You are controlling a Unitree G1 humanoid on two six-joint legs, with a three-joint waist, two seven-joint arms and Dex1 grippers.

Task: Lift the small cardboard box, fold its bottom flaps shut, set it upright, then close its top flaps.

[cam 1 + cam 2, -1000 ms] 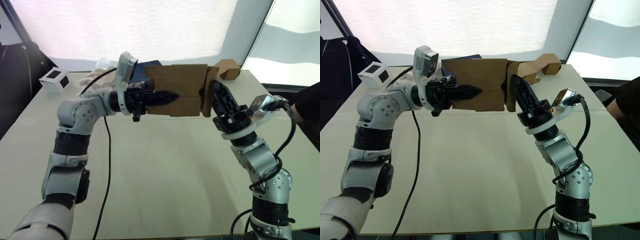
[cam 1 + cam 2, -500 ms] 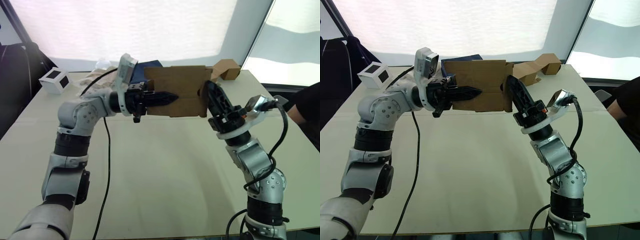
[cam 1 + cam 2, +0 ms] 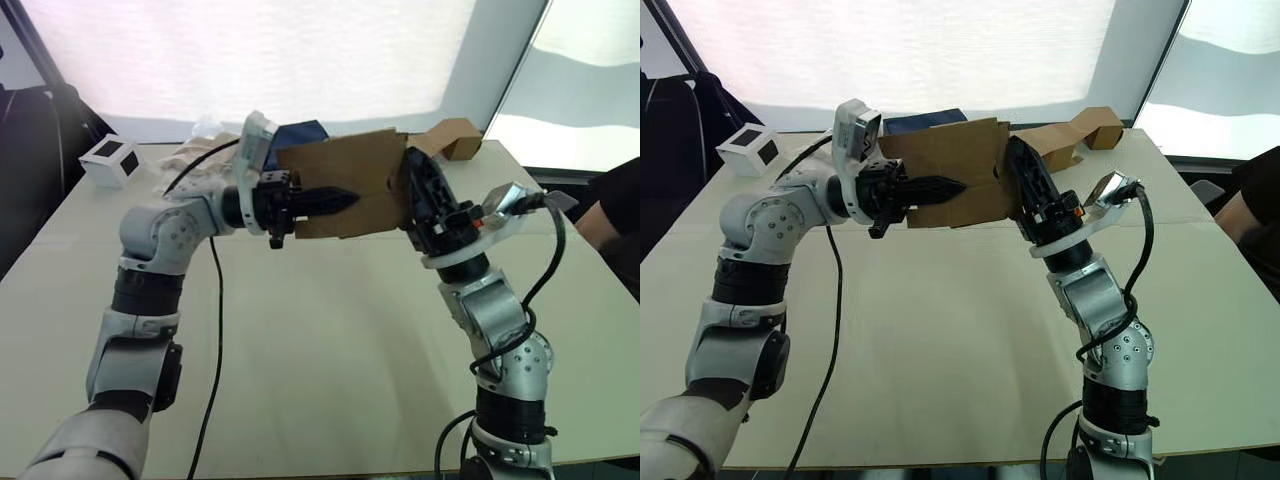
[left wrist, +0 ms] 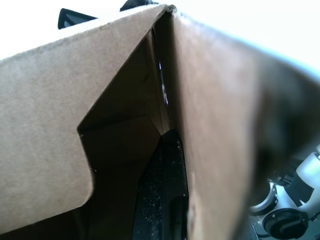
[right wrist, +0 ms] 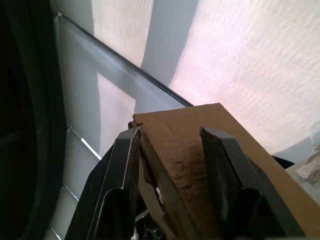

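The small cardboard box (image 3: 350,165) is held in the air over the table, lying sideways and tilted with its right end a little higher. My left gripper (image 3: 338,198) is shut on the box's front wall near its left end; in the left wrist view one black finger (image 4: 165,190) lies inside the box (image 4: 50,100). My right gripper (image 3: 418,180) is open and presses against the box's right end. In the right wrist view its fingers (image 5: 125,170) stand apart, one on either side of the cardboard (image 5: 185,145). The flaps at that end are folded in against the box.
On the table (image 3: 320,350) a white cube with black squares (image 3: 109,160) sits at the far left. A zigzag-folded cardboard piece (image 3: 452,138) and a dark blue object (image 3: 300,133) lie behind the box. A person's arm (image 3: 615,205) shows at the right edge. A black cable (image 3: 213,300) hangs from my left arm.
My right gripper has moved left and pushed the right-end flap flat against the box. The box has tilted, its right end rising slightly. My left gripper keeps its hold.
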